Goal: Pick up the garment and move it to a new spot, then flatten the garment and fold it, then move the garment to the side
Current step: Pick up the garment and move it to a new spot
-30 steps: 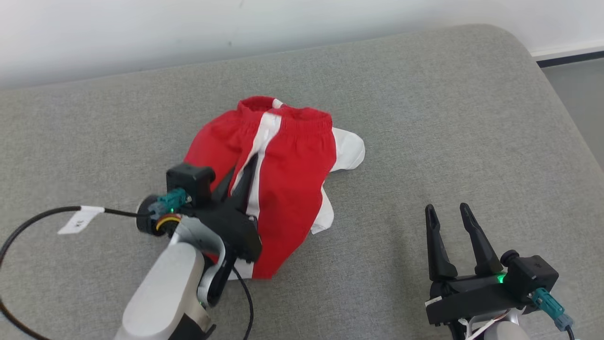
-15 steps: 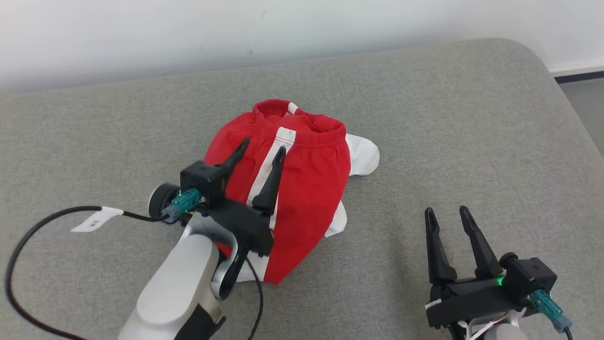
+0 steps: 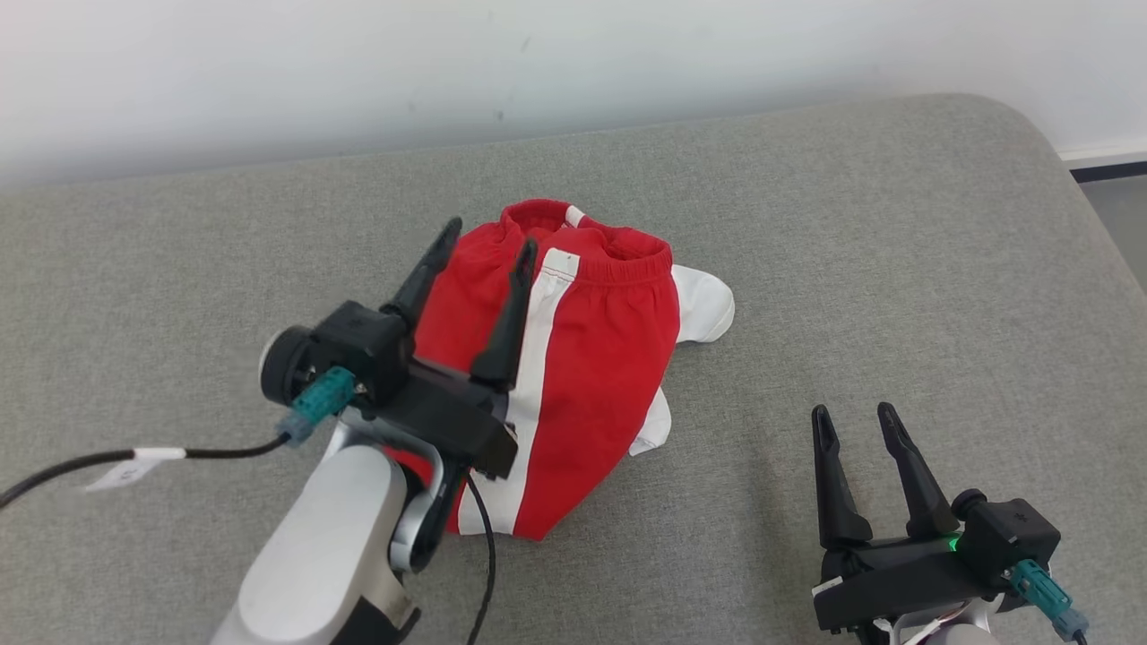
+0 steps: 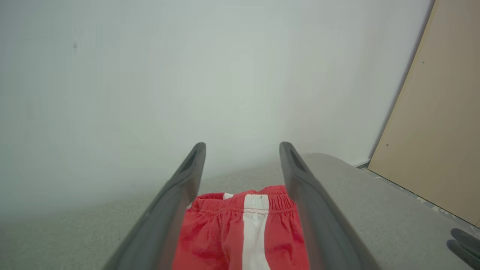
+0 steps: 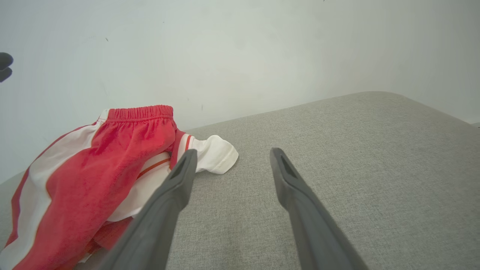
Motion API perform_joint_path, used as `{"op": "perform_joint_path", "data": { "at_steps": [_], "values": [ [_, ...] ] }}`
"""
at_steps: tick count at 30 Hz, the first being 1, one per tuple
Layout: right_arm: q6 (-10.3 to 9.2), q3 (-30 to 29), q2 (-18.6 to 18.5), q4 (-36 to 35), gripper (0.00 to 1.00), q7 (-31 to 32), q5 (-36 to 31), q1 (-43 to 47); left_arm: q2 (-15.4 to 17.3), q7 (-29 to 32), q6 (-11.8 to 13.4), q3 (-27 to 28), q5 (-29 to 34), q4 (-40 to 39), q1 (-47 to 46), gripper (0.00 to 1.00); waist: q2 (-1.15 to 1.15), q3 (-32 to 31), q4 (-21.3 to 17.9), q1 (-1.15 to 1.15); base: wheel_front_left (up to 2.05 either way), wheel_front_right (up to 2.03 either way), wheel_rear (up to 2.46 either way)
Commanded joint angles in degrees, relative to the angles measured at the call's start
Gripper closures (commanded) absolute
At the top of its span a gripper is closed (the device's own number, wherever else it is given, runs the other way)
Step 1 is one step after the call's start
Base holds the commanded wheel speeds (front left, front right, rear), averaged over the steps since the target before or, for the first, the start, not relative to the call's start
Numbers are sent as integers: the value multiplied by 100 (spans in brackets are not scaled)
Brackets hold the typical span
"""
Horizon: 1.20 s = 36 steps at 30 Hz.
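The red-and-white garment (image 3: 582, 358) is lying bunched in the middle of the head view on the grey cushion (image 3: 896, 224), waistband pointing toward the top of the frame. The left gripper (image 3: 491, 235) is hovering over its upper left part with fingers spread and nothing between them. The right gripper (image 3: 853, 412) is waiting at the lower right, equally spread and well apart from the cloth. The relocating step is looking finished, so flattening is likely coming next (judging by the heap alone). That is calling for each claw to pinch an opposite edge and draw the fabric out. The left forearm is covering the garment's lower left, and how the white piece at its right edge is joining the rest is hard to make out.
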Motion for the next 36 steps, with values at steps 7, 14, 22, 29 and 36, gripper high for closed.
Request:
{"op": "perform_joint_path", "data": {
  "at_steps": [7,14,22,29,36],
  "values": [
    [19,43,1,11,0,3,-17,17,101,397,-31,-313,121,171,200,0,0,-11,-101,0,0,0,0],
    [19,74,2,41,0,3,57,65,278,620,65,-573,417,469,140,0,0,-13,-230,0,0,0,0],
    [19,108,1,57,0,3,105,100,378,860,109,-684,433,874,198,100,0,-42,-326,0,0,0,0],
    [19,42,1,20,0,3,133,89,340,652,82,-668,419,1017,-75,100,0,-45,-320,0,0,0,0],
    [19,-35,2,56,0,3,161,123,285,667,-94,-625,222,385,-829,100,0,-97,-92,0,0,0,0]
  ]
}}
